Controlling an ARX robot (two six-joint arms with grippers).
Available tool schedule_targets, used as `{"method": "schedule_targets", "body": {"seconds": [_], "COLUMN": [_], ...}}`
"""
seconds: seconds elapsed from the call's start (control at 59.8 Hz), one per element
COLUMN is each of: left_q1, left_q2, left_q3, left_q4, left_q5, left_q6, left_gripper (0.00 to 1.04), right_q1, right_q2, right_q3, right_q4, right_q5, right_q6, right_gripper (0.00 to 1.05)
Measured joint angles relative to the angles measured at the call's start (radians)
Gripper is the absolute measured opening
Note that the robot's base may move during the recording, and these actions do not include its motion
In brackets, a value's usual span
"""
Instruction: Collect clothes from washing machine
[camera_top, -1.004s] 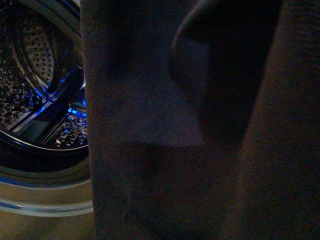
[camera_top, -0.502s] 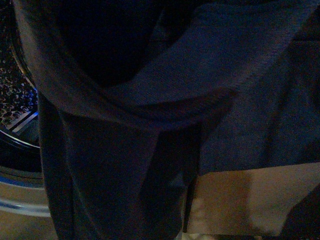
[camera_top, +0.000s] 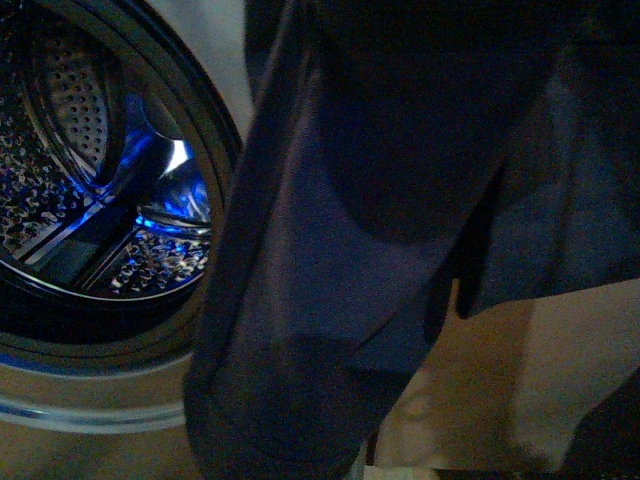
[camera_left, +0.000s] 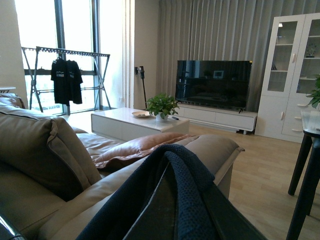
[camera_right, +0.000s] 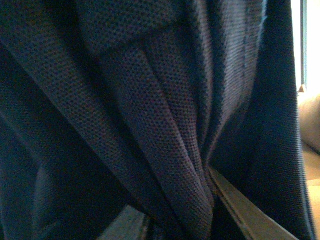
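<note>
Front view: clothes (camera_top: 330, 300) hang clear of the drum (camera_top: 90, 200)

We see the garment hanging limp outside the washing machine (camera_top: 100, 405), whose drum is bare where visible. Cloth drapes over the left jaws and bunches against the right jaws; we judge it is held high so its hem clears the porthole rim. Buried in fabric, whether either pair is clenched we cannot tell.
</note>
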Motion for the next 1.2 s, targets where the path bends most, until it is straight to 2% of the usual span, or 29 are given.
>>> {"method": "schedule_targets", "body": {"seconds": [0.05, 0.084, 0.234, 0.368, 0.485, 0.552, 0.602, 0.803, 0.954, 1.087, 1.204], "left_q1": [0.0, 0.0, 0.0, 0.0, 0.0, 0.0, 0.0, 0.0, 0.0, 0.0, 0.0], "left_q2": [0.0, 0.0, -0.001, -0.001, -0.001, -0.001, -0.001, -0.001, -0.001, -0.001, -0.001], "left_q3": [0.0, 0.001, 0.008, 0.009, 0.009, 0.009, 0.009, 0.009, 0.009, 0.009, 0.009], "left_q4": [0.0, 0.0, 0.0, 0.0, 0.0, 0.0, 0.0, 0.0, 0.0, 0.0, 0.0], "left_q5": [0.0, 0.0, 0.001, 0.001, 0.001, 0.001, 0.001, 0.001, 0.001, 0.001, 0.001], "left_q6": [0.0, 0.0, 0.0, 0.0, 0.0, 0.001, 0.001, 0.001, 0.001, 0.001, 0.001], "left_gripper": [0.05, 0.09, 0.37, 0.69, 0.89, 0.99, 0.98, 0.98, 0.98, 0.98, 0.98], "right_q1": [-0.019, -0.035, -0.143, -0.325, -0.468, -0.587, -0.718, -1.113, -1.351, -1.471, -1.469], "right_q2": [-0.018, -0.032, -0.12, -0.221, -0.264, -0.279, -0.28, -0.209, -0.117, -0.081, -0.037], "right_q3": [-0.008, -0.013, -0.016, -0.006, 0.013, 0.036, 0.07, 0.21, 0.317, 0.344, 0.287], "right_q4": [0.005, 0.005, -0.007, -0.047, -0.073, -0.082, -0.081, -0.061, -0.081, -0.203, -0.465], "right_q5": [-0.002, -0.008, -0.04, -0.121, -0.185, -0.231, -0.274, -0.38, -0.445, -0.525, -0.661], "right_q6": [-0.004, -0.006, -0.005, 0.031, 0.085, 0.142, 0.211, 0.421, 0.523, 0.534, 0.347], "right_gripper": [0.1, 0.07, 0.05, 0.05, 0.05, 0.05, 0.05, 0.05, 0.05, 0.05, 0.05]}}
